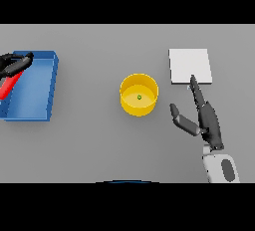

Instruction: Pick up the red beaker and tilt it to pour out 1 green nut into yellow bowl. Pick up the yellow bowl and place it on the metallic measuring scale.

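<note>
Yellow bowl: a round, straight-walled yellow bowl (139, 94) stands upright on the table near the middle of the view, between the blue tray on the left and the flat plate on the right, touching neither.
Green nut: one small green nut (139, 96) lies on the bowl's floor, about at its centre.
Measuring scale: a flat, square, pale metallic measuring scale (190, 65) lies to the right of the bowl and a little farther from the robot, with bare table between the two.
Right hand: the dark right hand (209, 123) is near the bowl's right side, apart from it, just in front of the scale. Its fingers are straight and held together, pointing away from the robot, and their tips overlap the scale's near edge; whether they touch it cannot be told. The thumb sticks out toward the bowl. It holds nothing.
Red beaker: a red beaker (8, 85) shows at the far left edge, tilted, over the left end of the blue tray, partly cut off by the frame.
Left hand: the dark left hand (14, 64) has its fingers curled round the beaker's upper end.
Blue tray: a rectangular blue tray with raised walls (51, 83) sits at the left of the table, well apart from the bowl.
Table: plain grey table (99, 145).
</note>
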Motion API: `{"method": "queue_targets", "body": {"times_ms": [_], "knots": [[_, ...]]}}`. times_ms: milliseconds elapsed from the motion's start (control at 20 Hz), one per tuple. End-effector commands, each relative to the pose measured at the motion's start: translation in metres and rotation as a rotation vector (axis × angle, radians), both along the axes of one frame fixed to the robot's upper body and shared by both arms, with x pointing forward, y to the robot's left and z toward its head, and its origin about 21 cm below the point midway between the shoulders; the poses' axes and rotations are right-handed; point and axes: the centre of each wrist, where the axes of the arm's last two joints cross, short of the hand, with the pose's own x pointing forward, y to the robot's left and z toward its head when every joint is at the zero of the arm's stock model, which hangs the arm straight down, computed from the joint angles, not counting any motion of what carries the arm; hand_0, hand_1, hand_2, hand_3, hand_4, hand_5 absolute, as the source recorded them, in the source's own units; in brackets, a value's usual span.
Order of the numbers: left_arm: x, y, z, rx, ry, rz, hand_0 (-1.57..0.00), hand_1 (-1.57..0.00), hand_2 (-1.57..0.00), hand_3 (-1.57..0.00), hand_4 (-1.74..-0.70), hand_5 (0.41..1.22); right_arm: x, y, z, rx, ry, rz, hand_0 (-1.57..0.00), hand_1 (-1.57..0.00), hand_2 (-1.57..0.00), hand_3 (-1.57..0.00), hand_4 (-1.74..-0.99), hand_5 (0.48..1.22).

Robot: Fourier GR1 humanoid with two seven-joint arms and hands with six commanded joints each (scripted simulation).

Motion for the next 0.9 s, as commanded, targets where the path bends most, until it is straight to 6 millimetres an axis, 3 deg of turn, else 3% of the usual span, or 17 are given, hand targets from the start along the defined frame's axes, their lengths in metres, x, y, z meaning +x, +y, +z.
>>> {"method": "queue_targets", "body": {"times_ms": [0,200,400,550,750,850], "knots": [[0.002,-0.004,-0.002,0.026,0.014,-0.017,-0.41,-0.36,-0.34,-0.29,-0.76,0.651,0.0,0.0,-0.001,0.006,0.004,0.003,0.0,0.0,0.0,0.0,-1.145,0.685],[0.008,-0.005,-0.014,0.052,-0.006,0.001,-0.17,-0.15,-0.14,-0.12,-0.72,0.647,0.003,0.0,0.003,-0.01,0.004,-0.002,0.0,0.0,0.0,0.0,-1.164,0.688],[0.01,-0.006,-0.012,0.07,-0.071,0.015,-0.07,-0.06,-0.06,-0.05,-0.71,0.658,-0.001,0.002,0.006,-0.046,0.013,-0.023,0.0,0.0,0.0,0.0,-1.175,0.672],[0.008,-0.006,-0.017,0.05,-0.123,0.006,-0.03,-0.03,-0.03,-0.02,-0.71,0.679,0.004,0.001,0.014,-0.135,-0.009,0.055,0.0,0.0,0.0,0.0,-1.132,0.703],[0.008,-0.007,-0.012,0.037,-0.146,0.004,-0.01,-0.01,-0.01,-0.01,-0.72,0.676,0.024,0.001,0.033,-0.414,-0.022,0.233,0.0,0.0,0.0,0.0,-1.19,0.716],[0.007,-0.007,-0.016,0.018,-0.148,0.0,-0.01,-0.01,-0.01,-0.01,-0.72,0.667,0.035,0.014,0.039,-0.613,-0.037,0.316,0.0,0.0,0.0,0.0,-1.216,0.704]]}}
